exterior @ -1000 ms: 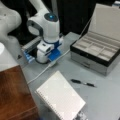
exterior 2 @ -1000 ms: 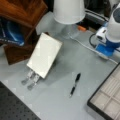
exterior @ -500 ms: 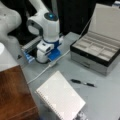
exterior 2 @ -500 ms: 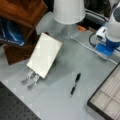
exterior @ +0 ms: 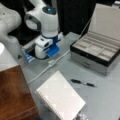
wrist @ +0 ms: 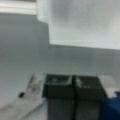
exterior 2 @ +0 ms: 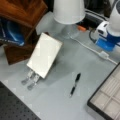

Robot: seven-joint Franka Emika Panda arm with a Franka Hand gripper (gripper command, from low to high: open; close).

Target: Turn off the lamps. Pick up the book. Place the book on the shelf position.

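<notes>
The large white spiral-bound notebook (exterior: 60, 98) is resting propped above the grey counter (exterior: 105, 100), probably light and flexing, best gripped at a free edge, while the dark pincer (wrist: 73, 86) is sitting pressed together, empty.

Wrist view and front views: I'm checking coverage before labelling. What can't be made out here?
- gripper: fingertips show only in wrist view; the arm hides them in both front views.
- lamp: on or off unclear; shade cut by a front view's top edge.
- shelf position: cut by a front view's left and bottom edges.
</notes>
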